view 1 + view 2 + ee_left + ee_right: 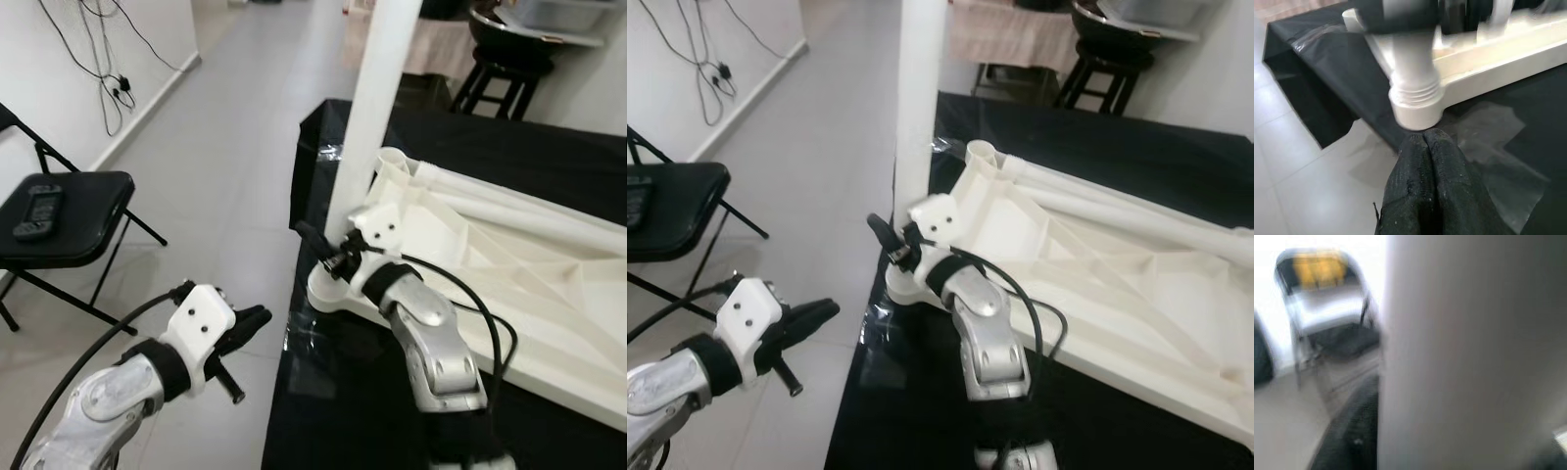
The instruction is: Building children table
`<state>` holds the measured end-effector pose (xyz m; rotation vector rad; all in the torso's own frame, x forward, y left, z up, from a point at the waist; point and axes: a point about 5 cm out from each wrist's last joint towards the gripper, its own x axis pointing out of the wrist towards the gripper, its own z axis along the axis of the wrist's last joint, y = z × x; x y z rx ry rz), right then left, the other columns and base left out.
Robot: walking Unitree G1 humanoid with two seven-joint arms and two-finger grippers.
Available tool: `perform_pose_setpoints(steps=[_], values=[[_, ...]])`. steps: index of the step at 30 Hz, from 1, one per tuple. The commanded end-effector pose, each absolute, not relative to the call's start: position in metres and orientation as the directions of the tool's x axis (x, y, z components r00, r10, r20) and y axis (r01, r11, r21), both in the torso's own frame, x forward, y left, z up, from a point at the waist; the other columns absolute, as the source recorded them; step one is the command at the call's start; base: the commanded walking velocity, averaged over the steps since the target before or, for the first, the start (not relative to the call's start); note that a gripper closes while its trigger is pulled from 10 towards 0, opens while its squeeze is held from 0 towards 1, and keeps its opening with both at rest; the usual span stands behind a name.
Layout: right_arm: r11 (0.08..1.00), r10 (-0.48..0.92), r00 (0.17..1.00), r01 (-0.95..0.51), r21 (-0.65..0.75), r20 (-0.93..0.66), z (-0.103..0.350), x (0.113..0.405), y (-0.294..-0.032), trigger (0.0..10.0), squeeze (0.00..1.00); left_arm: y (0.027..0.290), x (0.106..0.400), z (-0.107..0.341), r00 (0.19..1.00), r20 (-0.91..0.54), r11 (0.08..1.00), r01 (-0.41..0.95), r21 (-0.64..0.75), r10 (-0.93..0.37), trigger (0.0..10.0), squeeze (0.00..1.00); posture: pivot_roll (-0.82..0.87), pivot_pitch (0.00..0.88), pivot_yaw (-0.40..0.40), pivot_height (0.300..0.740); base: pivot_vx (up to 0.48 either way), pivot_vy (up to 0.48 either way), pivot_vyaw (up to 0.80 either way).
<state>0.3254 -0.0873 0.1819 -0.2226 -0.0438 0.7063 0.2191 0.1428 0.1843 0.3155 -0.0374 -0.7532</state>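
Closest to the head camera, both silver forearms reach forward and up from the bottom of the scene. On the robot's left, the left gripper [247,323] hangs over the grey tiled floor [225,147], just off the edge of the black-covered table [509,147]; its forearm angles up from the lower corner, a black cable looping behind it, and its two black fingers [1430,186] are pressed together with nothing between them. From the left wrist camera those closed fingers point at the threaded socket [1415,105] at the corner of the white plastic tabletop [509,264].

That children's tabletop lies upside down on the black sheet, ribs facing up, one corner lying just inside the table edge. A white table leg [377,98] stands upright in that corner socket, rising out of the top of the picture. A second white leg [529,191] lies flat along the tabletop's far edge.

Rising steeply from below, the right arm bends at the wrist toward the base of the upright leg. The right gripper [328,250] sits against it just above the socket, one black finger showing on the leg's left side; the right wrist view is blurred, with the pale leg close up, so whether it is clamped I cannot tell.

Off to the left, a black folding chair [69,220] carries a black handheld device [37,211]. No readable writing or brand appears anywhere.
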Motion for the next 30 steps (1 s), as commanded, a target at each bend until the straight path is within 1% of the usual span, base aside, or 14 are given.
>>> perform_pose_setpoints(steps=[1, 2, 5, 6, 8, 9, 11, 12, 15, 20, 21, 22, 25, 30], values=[[0.609, 0.763, 0.627, -0.779, -0.15, -0.157, 0.162, 0.323, -0.081, 10.0, 1.0, 0.141, 0.217, 0.179, 0.721, -0.094, 0.679, 0.681, 0.274, -0.686, 10.0, 0.0, 0.07, 0.187, -0.119, 0.74, 0.0, 0.0, 0.0], [0.541, 0.813, 0.562, -0.826, -0.162, -0.153, 0.169, 0.321, -0.077, 10.0, 1.0, 0.141, 0.217, 0.18, 0.721, -0.094, 0.679, 0.681, 0.274, -0.686, 10.0, 0.0, 0.07, 0.187, -0.119, 0.74, 0.0, 0.0, 0.0], [0.49, 0.848, 0.516, -0.85, -0.191, -0.121, 0.18, 0.324, -0.075, 10.0, 1.0, 0.141, 0.218, 0.18, 0.721, -0.093, 0.678, 0.681, 0.276, -0.686, 10.0, 0.0, 0.08, 0.187, -0.118, 0.74, 0.0, 0.0, 0.0], [0.441, 0.878, 0.469, -0.871, -0.218, -0.098, 0.192, 0.327, -0.075, 10.0, 0.09, 0.141, 0.218, 0.18, 0.721, -0.093, 0.678, 0.681, 0.276, -0.687, 10.0, 0.0, 0.08, 0.186, -0.117, 0.74, 0.0, 0.0, 0.0], [0.412, 0.894, 0.44, -0.881, -0.234, -0.082, 0.2, 0.33, -0.076, 10.0, 0.09, 0.14, 0.218, 0.18, 0.721, -0.093, 0.677, 0.682, 0.277, -0.687, 10.0, 0.0, 0.08, 0.186, -0.117, 0.74, 0.0, 0.0, 0.0], [0.371, 0.911, 0.403, -0.893, -0.256, -0.088, 0.207, 0.331, -0.077, 10.0, 0.0, 0.14, 0.218, 0.18, 0.72, -0.092, 0.677, 0.682, 0.277, -0.688, 10.0, 0.0, 0.09, 0.186, -0.118, 0.74, 0.0, 0.0, 0.0], [0.304, 0.931, 0.347, -0.908, -0.288, -0.112, 0.212, 0.33, -0.077, 10.0, 0.0, 0.14, 0.218, 0.18, 0.719, -0.092, 0.676, 0.683, 0.276, -0.689, 10.0, 0.0, 0.09, 0.185, -0.121, 0.74, 0.0, 0.0, 0.0], [0.304, 0.931, 0.347, -0.908, -0.288, -0.112, 0.212, 0.33, -0.077, 10.0, 0.0, 0.14, 0.218, 0.18, 0.719, -0.092, 0.676, 0.683, 0.276, -0.689, 10.0, 0.0, 0.09, 0.185, -0.121, 0.74, 0.0, 0.0, 0.0], [0.112, 0.969, 0.173, -0.943, -0.312, -0.174, 0.223, 0.33, -0.077, 10.0, 0.0, 0.14, 0.217, 0.18, 0.721, -0.091, 0.677, 0.681, 0.278, -0.687, 10.0, 0.0, 0.09, 0.185, -0.121, 0.74, 0.0, 0.0, 0.0], [0.072, 0.973, 0.136, -0.945, -0.319, -0.185, 0.228, 0.336, -0.077, 10.0, 0.0, 0.14, 0.217, 0.181, 0.722, -0.091, 0.678, 0.68, 0.279, -0.686, 10.0, 0.0, 0.1, 0.186, -0.125, 0.74, 0.0, 0.0, 0.0], [0.044, 0.978, 0.105, -0.949, -0.311, -0.181, 0.232, 0.339, -0.077, 4.3, 0.0, 0.14, 0.217, 0.181, 0.722, -0.091, 0.678, 0.679, 0.28, -0.686, 10.0, 0.0, 0.11, 0.187, -0.127, 0.74, 0.0, 0.0, 0.0], [0.021, 0.981, 0.076, -0.954, -0.298, -0.176, 0.236, 0.341, -0.077, 0.0, 0.0, 0.14, 0.217, 0.181, 0.723, -0.091, 0.679, 0.678, 0.28, -0.685, 10.0, 0.0, 0.11, 0.187, -0.127, 0.74, 0.0, 0.0, 0.0], [-0.035, 0.983, 0.017, -0.959, -0.281, -0.18, 0.24, 0.345, -0.078, 0.0, 0.0, 0.14, 0.216, 0.181, 0.725, -0.09, 0.681, 0.677, 0.28, -0.683, 10.0, 0.0, 0.1, 0.192, -0.128, 0.74, 0.0, 0.0, 0.0], [-0.025, 0.983, 0.028, -0.96, -0.279, -0.182, 0.239, 0.346, -0.081, 0.0, 0.0, 0.139, 0.216, 0.181, 0.724, -0.09, 0.681, 0.677, 0.278, -0.684, 10.0, 0.0, 0.1, 0.196, -0.131, 0.74, 0.0, 0.0, 0.0]])
